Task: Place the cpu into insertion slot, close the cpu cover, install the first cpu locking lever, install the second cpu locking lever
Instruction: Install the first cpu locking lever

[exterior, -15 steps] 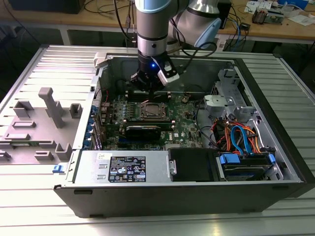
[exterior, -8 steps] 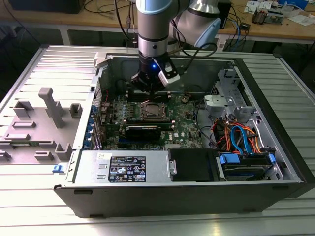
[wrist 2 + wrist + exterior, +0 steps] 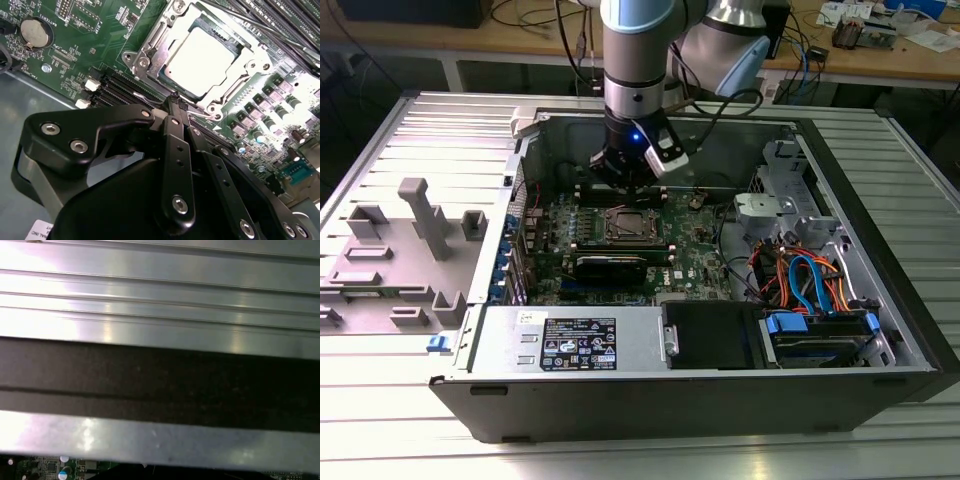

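cpu (image 3: 206,60): silver-grey top, seated flat in the insertion slot (image 3: 628,226) on the motherboard (image 3: 90,47), inside the open computer case (image 3: 895,300).

cpu cover (image 3: 159,37): silver frame lying down around the chip, whose top shows through its window.

edges and room, for your reference:
- in the exterior view the case walls ring the board on all sides and the arm comes in from above.
- power supply (image 3: 570,342) runs along the near wall; orange and blue cables (image 3: 810,280) fill the corner on the exterior view's right.
- long black expansion card (image 3: 620,262) lies just on the near side of the socket.
- black memory slots (image 3: 120,89) run close beside the socket, between it and the gripper body.
- coin battery (image 3: 36,31) sits well apart from the socket, with bare green board between.
- the ribbed table (image 3: 380,130) outside the case carries a grey fixture (image 3: 420,235).

gripper (image 3: 177,101): black fingers drawn together, no gap visible at the tips. the tips sit just beside the middle of one side of the socket rim, off the chip itself, next to a thin wire lever (image 3: 202,116). you cannot tell whether they pinch that wire.
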Available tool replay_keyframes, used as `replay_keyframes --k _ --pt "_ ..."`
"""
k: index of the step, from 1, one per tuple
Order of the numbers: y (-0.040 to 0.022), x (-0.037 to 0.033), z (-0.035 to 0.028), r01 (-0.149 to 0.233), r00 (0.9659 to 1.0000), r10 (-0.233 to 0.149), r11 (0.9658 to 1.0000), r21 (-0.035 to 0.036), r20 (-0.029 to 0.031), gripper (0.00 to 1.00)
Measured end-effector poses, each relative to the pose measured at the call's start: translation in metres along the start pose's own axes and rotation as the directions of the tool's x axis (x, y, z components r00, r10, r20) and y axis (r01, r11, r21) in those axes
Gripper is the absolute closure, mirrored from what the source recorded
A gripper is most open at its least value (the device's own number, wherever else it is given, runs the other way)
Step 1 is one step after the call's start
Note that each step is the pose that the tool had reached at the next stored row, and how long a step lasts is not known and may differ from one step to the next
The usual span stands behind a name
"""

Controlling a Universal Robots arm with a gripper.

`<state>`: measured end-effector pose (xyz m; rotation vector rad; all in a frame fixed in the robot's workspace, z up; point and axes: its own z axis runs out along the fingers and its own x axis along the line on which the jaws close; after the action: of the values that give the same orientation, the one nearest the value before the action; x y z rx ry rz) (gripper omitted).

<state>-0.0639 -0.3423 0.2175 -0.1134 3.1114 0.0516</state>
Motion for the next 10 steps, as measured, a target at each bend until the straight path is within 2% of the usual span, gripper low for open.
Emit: replay_keyframes --k 10 --pt "-0.0004 -0.0046 0.0037 0.0 1.0 0.0 1.0 -0.002 0.0002 0.89"
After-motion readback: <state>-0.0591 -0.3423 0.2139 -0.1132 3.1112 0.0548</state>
